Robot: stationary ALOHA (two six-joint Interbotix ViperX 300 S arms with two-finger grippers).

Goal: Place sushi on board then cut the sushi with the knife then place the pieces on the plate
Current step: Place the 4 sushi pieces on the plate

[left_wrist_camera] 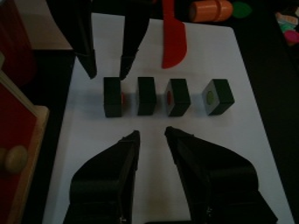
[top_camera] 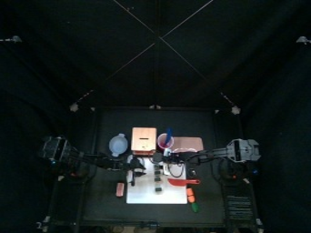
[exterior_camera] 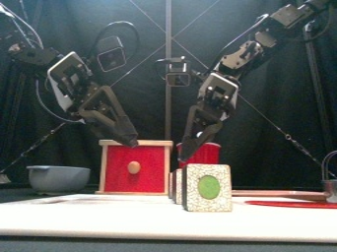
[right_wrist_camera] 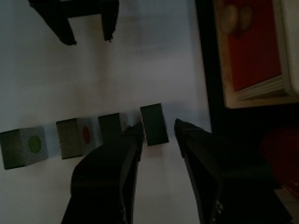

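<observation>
Left gripper (left_wrist_camera: 152, 136) hovers spread and empty just left of the sushi row (left_wrist_camera: 146, 96): four green pieces running front to back mid white board (left_wrist_camera: 233, 140). Right gripper (right_wrist_camera: 159, 125), parted too and holding nothing, hangs just right of it. Red knife (left_wrist_camera: 173, 44) lies toward the board's right edge. Best bet: pinch the back piece squarely, lift straight, and carry it to the pink plate (top_camera: 186, 143) at the worktop's back right.

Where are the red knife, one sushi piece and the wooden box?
red knife (left_wrist_camera: 173, 44), left wrist view, mid-length of it.
one sushi piece (left_wrist_camera: 219, 97), left wrist view, middle of the block.
wooden box (exterior_camera: 148, 156), front view, red drawer front.
</observation>
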